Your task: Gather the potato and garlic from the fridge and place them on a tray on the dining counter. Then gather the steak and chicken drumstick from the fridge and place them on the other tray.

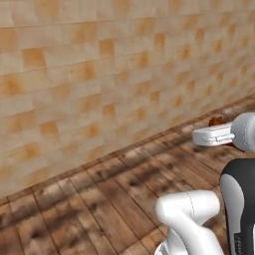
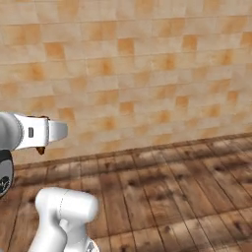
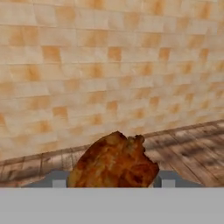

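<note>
You have the chicken drumstick clamped in the claw, the jaws standing wide on either side of the browned meat. In the hand view it sits right at the claw, bulky end up, against the tan tile wall and the wooden floor. From the base views only a small brown bit shows past the white hand, held level well above the floor. No fridge, tray or dining bench is visible here, so I cannot tell which way the tray lies from the claw. My judgement: you are mid-carry, and the coming move depends on turning the base away from that wall until the bench comes into sight. Keep the hand level meanwhile.
</note>
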